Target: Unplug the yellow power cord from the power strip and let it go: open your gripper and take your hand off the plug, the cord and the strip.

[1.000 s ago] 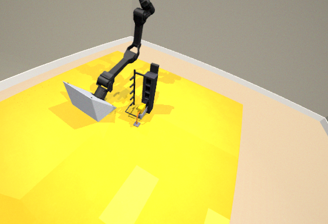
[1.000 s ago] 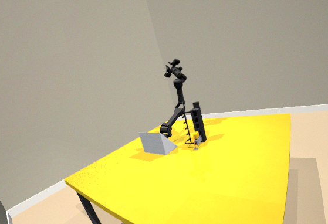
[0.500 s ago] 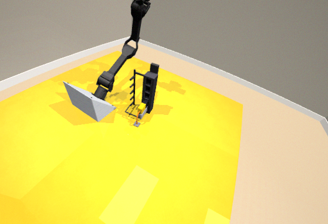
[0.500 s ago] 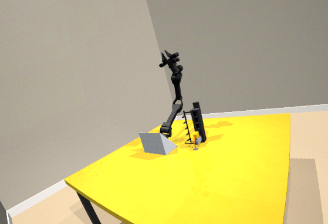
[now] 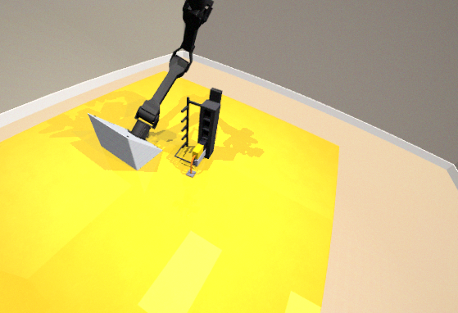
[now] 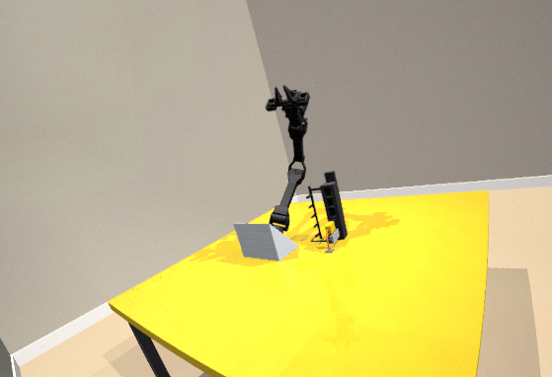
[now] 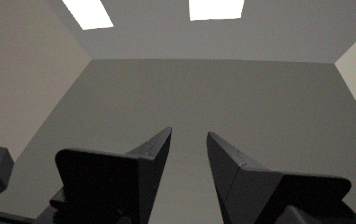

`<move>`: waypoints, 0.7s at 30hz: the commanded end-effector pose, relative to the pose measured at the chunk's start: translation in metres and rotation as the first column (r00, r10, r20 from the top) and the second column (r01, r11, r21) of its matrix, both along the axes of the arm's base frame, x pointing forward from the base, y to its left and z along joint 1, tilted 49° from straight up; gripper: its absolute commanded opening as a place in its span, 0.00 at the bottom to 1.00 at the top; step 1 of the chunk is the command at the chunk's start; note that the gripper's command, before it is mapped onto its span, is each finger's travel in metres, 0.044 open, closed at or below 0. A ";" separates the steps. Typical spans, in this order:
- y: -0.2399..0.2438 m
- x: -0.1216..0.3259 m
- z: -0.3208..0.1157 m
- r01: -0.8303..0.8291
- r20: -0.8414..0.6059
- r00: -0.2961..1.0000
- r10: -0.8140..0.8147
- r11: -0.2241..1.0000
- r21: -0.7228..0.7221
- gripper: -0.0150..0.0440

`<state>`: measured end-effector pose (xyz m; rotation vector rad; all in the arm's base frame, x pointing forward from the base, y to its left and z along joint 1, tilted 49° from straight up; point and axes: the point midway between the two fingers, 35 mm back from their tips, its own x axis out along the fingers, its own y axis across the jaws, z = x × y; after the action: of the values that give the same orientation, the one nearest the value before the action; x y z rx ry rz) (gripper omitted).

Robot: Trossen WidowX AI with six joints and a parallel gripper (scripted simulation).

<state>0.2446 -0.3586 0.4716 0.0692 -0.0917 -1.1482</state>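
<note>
Top view: the arm (image 5: 159, 94) rises from behind a grey wedge (image 5: 122, 141) on the yellow table (image 5: 233, 229) and runs up out of the frame, so the gripper is out of sight here. Just right of the wedge stands the dark strip (image 5: 209, 123), upright, with a thin black rack (image 5: 185, 123) beside it. The yellow plug (image 5: 198, 150) sits at the foot of the strip, touching it, and a short orange cord (image 5: 192, 161) drops from it to a small grey block (image 5: 192, 174) on the table.

Exterior view: the arm (image 6: 292, 163) stretches nearly straight up, and the gripper (image 6: 281, 98) is high above the table (image 6: 394, 306), well apart from the strip (image 6: 334, 204), the plug (image 6: 330, 229) and the wedge (image 6: 261, 242).

Wrist view: the gripper (image 7: 189, 145) points toward a grey wall and ceiling with two bright panels. Its fingers stand partly apart, with bare wall showing in the gap; it grasps nothing.
</note>
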 end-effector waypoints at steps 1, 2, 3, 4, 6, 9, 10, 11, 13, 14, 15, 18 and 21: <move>0.002 0.029 -0.039 -0.087 -0.043 0.995 0.093 0.990 0.114 0.53; 0.003 0.036 -0.049 -0.106 -0.053 0.992 0.115 0.984 0.143 0.53; 0.004 0.042 -0.059 -0.124 -0.063 0.989 0.136 0.977 0.173 0.53; 0.006 0.048 -0.068 -0.141 -0.071 0.985 0.158 0.969 0.203 0.53; 0.012 0.063 -0.095 -0.183 -0.092 0.972 0.217 0.940 0.287 0.53; 0.026 0.084 -0.139 -0.237 -0.113 0.944 0.311 0.872 0.428 0.53; 0.032 0.091 -0.153 -0.249 -0.117 0.933 0.341 0.844 0.474 0.53; 0.038 0.096 -0.168 -0.259 -0.119 0.921 0.370 0.814 0.520 0.53; 0.052 0.106 -0.196 -0.271 -0.120 0.898 0.424 0.746 0.608 0.53; 0.060 0.110 -0.209 -0.273 -0.118 0.886 0.449 0.709 0.650 0.53; 0.069 0.114 -0.224 -0.272 -0.114 0.873 0.475 0.666 0.694 0.53; 0.099 0.121 -0.265 -0.247 -0.096 0.834 0.544 0.523 0.816 0.53; 0.132 0.122 -0.302 -0.192 -0.071 0.800 0.596 0.366 0.910 0.53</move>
<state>0.3657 -0.2574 0.2041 0.6479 0.7493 -0.6173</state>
